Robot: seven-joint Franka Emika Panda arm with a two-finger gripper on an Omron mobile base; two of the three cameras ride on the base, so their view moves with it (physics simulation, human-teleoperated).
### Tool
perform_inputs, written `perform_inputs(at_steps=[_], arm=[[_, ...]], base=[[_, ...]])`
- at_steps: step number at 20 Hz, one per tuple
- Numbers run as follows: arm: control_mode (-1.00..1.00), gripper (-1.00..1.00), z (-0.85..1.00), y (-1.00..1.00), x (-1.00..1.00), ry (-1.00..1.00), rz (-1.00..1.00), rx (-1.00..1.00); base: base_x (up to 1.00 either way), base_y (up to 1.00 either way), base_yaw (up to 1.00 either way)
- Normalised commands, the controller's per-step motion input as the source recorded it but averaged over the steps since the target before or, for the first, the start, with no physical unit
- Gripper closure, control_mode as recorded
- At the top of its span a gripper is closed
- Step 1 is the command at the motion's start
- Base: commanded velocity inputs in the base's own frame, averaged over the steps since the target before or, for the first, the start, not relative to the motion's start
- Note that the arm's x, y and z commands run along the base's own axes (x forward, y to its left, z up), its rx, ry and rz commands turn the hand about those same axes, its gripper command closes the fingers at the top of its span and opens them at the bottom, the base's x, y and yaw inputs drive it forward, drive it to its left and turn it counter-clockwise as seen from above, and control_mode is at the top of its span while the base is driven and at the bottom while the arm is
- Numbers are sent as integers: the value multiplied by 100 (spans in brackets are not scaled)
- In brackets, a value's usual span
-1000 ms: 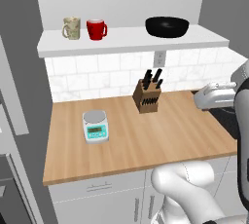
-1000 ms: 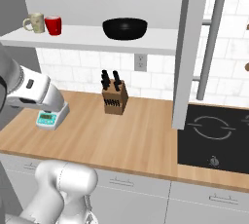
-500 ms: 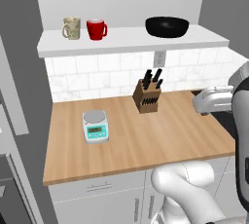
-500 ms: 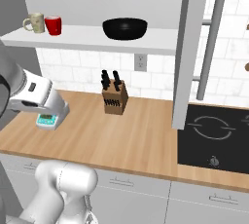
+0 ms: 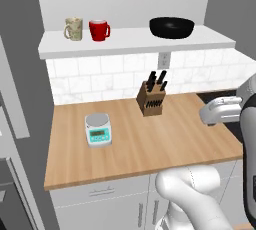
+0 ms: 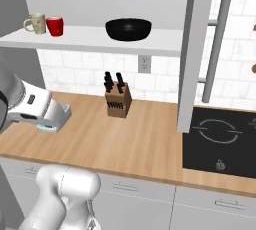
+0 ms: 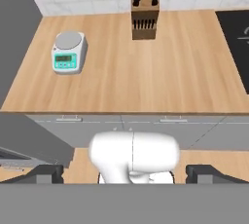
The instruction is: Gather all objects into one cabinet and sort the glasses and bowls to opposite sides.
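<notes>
On the white shelf (image 5: 135, 43), a beige mug (image 5: 73, 28) and a red mug (image 5: 99, 30) are set close together at the left; a wide black bowl (image 5: 172, 27) is placed well apart at the right. All three appear empty. The gripper (image 7: 124, 174) is held wide open, empty, above the robot's own base, short of the counter.

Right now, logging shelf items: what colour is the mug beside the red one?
Beige with a mottled pattern: the beige mug, clearest in the left base view.

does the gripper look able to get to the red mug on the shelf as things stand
Probably yes: the red mug stands uncovered on the open shelf, nothing in front, and the gripper is open and empty, though low.
</notes>
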Motion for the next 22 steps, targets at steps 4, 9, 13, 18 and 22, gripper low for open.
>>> perform_inputs(at_steps=[4, 9, 13, 18, 22], arm=[[100, -100, 0, 0, 0, 0, 0, 0], [100, -100, 0, 0, 0, 0, 0, 0], [100, -100, 0, 0, 0, 0, 0, 0], [100, -100, 0, 0, 0, 0, 0, 0], [100, -100, 0, 0, 0, 0, 0, 0]], base=[[-68, 0, 0], [-93, 0, -3], [-95, 0, -5], [-64, 0, -8], [-9, -3, -44]])
